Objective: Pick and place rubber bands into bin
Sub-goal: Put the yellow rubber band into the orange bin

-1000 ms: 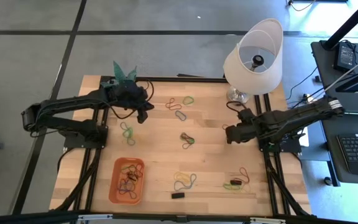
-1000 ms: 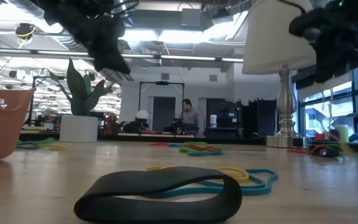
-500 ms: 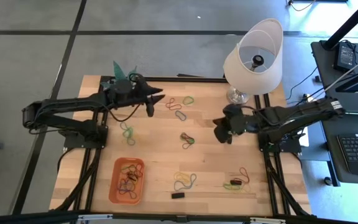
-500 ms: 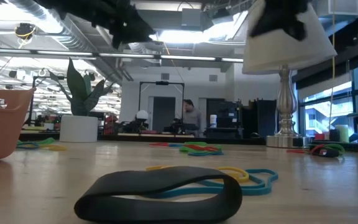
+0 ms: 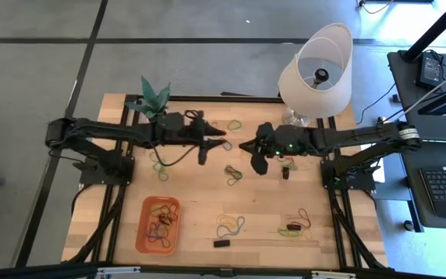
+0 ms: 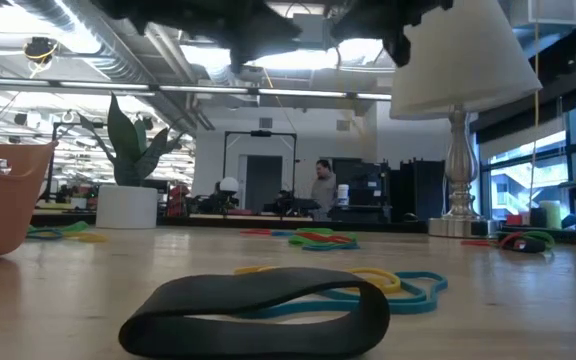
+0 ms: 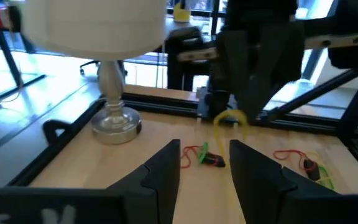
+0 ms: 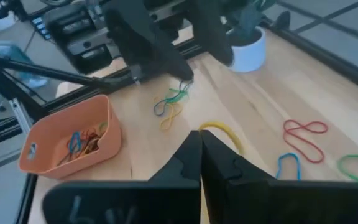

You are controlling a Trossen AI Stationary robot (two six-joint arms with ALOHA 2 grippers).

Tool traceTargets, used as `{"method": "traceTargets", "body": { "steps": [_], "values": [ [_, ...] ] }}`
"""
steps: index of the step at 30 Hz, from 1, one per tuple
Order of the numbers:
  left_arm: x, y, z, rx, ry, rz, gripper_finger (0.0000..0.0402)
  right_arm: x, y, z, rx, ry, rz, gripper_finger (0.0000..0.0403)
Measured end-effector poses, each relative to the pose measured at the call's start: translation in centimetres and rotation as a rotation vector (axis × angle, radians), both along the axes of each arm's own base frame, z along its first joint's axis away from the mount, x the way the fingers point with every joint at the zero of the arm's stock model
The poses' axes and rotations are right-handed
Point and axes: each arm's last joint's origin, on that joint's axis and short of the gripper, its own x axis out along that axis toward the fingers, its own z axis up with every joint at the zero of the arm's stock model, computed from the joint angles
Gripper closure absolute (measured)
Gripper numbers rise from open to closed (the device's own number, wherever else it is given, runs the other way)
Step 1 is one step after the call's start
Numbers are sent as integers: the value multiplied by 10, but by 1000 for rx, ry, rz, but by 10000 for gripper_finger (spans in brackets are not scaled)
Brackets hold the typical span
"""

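Both arms reach level over the table's middle, tips facing each other. My left gripper [image 5: 221, 139] [image 7: 205, 155] is open and holds nothing. My right gripper [image 5: 244, 146] [image 8: 199, 140] is shut on a yellow rubber band [image 8: 219, 129], which also shows in the left wrist view [image 7: 230, 118] just ahead of the open left fingers. The orange bin [image 5: 159, 225] [image 8: 73, 140] stands near the table's near left corner with several bands inside. More rubber bands [image 5: 233, 173] [image 5: 230, 225] lie loose on the wood. My right gripper pinches the yellow rubber band between its two fingertips [image 8: 191, 146]. The fingers lie level and point toward the table's left. The band is lifted clear of the table, and its free loop [image 8: 225, 130] curves out beyond the tips.
A lamp [image 5: 316, 70] stands at the far right and a white pot with a plant [image 5: 155, 97] at the far left. Bands lie at the far middle [image 5: 223, 128], left [image 5: 159, 164] and near right [image 5: 296, 225]. A small black block [image 5: 221, 243] sits by the near edge.
Both arms have stretched in toward the table's middle and risen. The left gripper has moved from the far left toward the right. The right gripper has moved from the right side toward the left. They now meet tip to tip.
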Motion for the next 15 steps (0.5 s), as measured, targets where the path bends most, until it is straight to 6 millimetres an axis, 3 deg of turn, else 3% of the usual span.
{"method": "traceTargets", "body": {
  "steps": [7,15],
  "values": [
    [34,-2,4,-5,6,-45,261,5,-1,-6,-13,24,29,403],
    [47,-5,-2,-23,23,-130,260,4,-1,-6,-31,30,46,403]
  ]
}}
